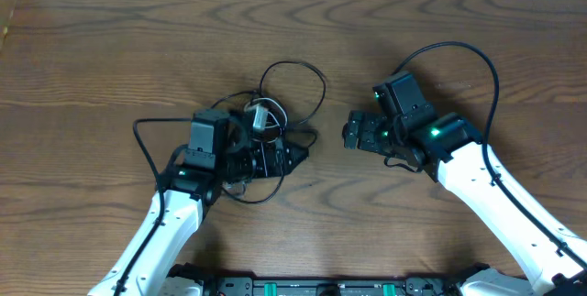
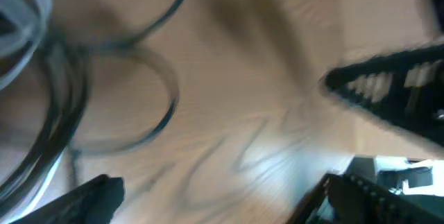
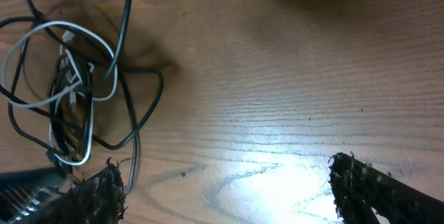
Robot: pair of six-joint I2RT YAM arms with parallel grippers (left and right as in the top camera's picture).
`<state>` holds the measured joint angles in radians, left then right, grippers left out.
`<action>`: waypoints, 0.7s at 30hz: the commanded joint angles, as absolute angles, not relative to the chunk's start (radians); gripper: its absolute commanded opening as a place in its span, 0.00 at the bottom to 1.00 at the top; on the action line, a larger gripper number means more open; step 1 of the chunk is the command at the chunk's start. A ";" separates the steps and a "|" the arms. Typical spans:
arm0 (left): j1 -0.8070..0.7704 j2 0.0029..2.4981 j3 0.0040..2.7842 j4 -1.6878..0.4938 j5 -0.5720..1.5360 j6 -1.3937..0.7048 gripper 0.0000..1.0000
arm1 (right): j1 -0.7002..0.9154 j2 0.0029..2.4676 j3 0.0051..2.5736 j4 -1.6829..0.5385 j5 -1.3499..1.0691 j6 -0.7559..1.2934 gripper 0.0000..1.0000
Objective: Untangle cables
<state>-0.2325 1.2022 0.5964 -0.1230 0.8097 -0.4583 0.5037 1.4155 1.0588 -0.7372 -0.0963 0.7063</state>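
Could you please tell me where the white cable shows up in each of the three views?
Overhead: the white cable lies just left of centre.
Left wrist: the white cable shows as blurred pale strands in the top-left corner.
Right wrist: the white cable loops at the left side.
Shared landmark: the black cables tangled with it.

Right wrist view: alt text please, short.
A tangled pile of thin black and white cables lies at the left on a wooden table. The right gripper is open, its fingers at the bottom corners, with bare wood between them.
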 commanded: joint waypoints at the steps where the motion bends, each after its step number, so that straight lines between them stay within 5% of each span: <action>1: -0.230 1.195 0.604 0.017 0.836 -0.538 0.98 | 0.512 1.405 1.065 -0.739 -0.088 0.718 0.93; 8: -0.230 1.195 0.604 0.106 0.570 -0.717 0.97 | 0.512 1.405 1.065 -0.750 -0.088 0.718 0.96; 21: -0.230 1.193 0.604 0.107 0.518 -0.760 0.98 | 0.513 1.405 1.065 -0.759 -0.089 0.719 0.96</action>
